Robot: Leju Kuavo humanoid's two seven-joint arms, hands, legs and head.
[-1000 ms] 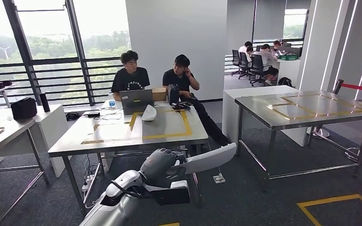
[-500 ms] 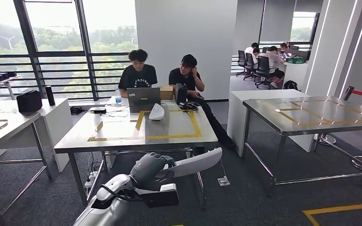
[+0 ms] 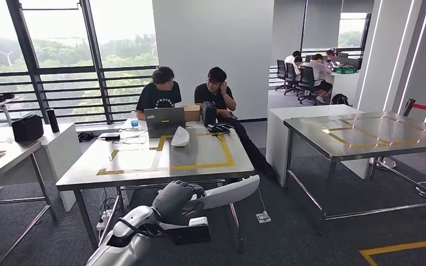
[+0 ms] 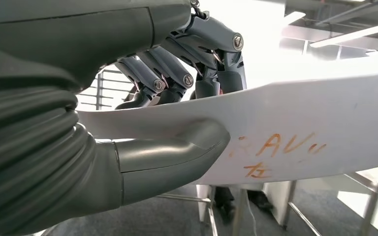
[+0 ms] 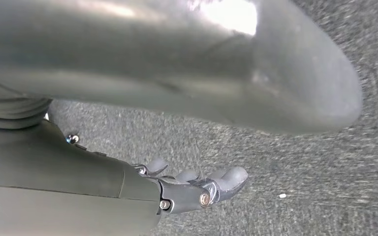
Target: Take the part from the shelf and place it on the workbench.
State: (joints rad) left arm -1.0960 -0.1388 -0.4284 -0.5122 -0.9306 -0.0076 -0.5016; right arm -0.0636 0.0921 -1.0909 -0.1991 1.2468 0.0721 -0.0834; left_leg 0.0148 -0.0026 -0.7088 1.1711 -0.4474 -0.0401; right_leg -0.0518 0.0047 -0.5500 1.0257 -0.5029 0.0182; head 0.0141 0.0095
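White and curved, the part (image 3: 230,192) sits in your left hand (image 3: 177,200), thumb under it and fingers (image 4: 174,73) pressed over its top, carried above the carpet just short of the steel surface (image 3: 83,176). Your right hand (image 5: 192,189) hangs with fingers loosely extended, holding nothing. Beyond, two people sit at a laptop (image 3: 165,119).

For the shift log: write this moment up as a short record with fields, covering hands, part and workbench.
left hand: grips the white part, thumb on one face, fingers on the other
part marking: orange handwriting on one face, seen in the left wrist view
right hand: holds nothing, fingers apart, above grey carpet
workbench: ahead, yellow tape outline on top
part placed: not yet
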